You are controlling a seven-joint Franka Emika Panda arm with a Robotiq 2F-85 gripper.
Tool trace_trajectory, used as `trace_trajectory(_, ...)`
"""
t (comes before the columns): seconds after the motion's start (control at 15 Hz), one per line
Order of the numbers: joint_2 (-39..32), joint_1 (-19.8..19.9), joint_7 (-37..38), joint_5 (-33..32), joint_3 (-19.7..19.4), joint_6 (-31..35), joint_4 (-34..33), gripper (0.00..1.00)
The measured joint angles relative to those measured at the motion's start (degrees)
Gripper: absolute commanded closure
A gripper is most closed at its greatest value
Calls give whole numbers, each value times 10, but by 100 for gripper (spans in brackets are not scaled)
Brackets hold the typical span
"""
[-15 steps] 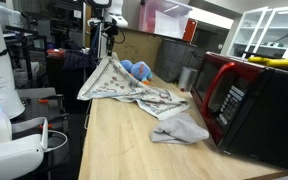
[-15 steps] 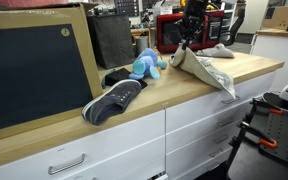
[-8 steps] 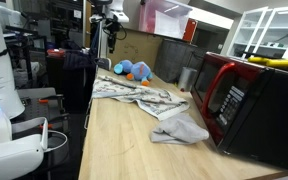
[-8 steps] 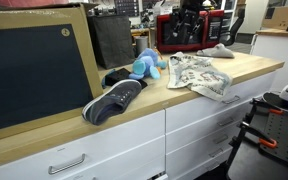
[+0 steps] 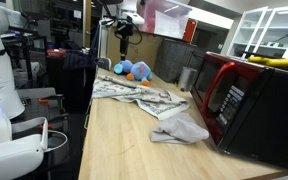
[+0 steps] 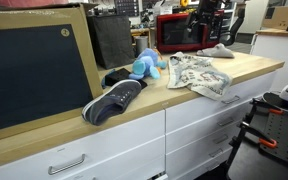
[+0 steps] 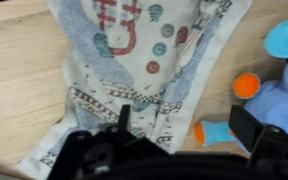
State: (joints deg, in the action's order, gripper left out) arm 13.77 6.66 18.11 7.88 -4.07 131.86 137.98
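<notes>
A patterned cloth [image 5: 134, 92] [image 6: 201, 73] lies spread flat on the wooden counter [image 5: 119, 145], one edge hanging over the front. My gripper [image 5: 122, 28] [image 6: 206, 10] hangs well above it, open and holding nothing. In the wrist view the cloth [image 7: 134, 60] fills the middle, and the gripper [image 7: 187, 122] stands wide open, its fingers [image 7: 249, 125] straddling the cloth's edge and an orange foot of the blue plush toy [image 7: 284, 70]. The blue plush toy [image 5: 134, 70] [image 6: 147, 65] sits just beside the cloth.
A grey rag [image 5: 181, 128] [image 6: 219, 50] lies near the red microwave [image 5: 249, 100]. A dark shoe [image 6: 114, 98] rests on the counter in front of a cardboard box with a dark panel. White drawers [image 6: 199, 130] sit under the counter.
The gripper was shut on the cloth and held it up. It has opened, the cloth has dropped flat onto the counter, and the gripper has risen away from it.
</notes>
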Motion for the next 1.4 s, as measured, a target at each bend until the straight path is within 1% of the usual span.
trace_trajectory(0.2,-27,28,-37,-30,-31,0,-2,0)
trace_trajectory(0.47,-76,47,-59,-64,-53,6,-15,0)
trace_trajectory(1.07,-212,52,-65,-159,-75,46,-92,0)
trace_trajectory(1.4,-290,53,-64,-185,-98,83,-141,0)
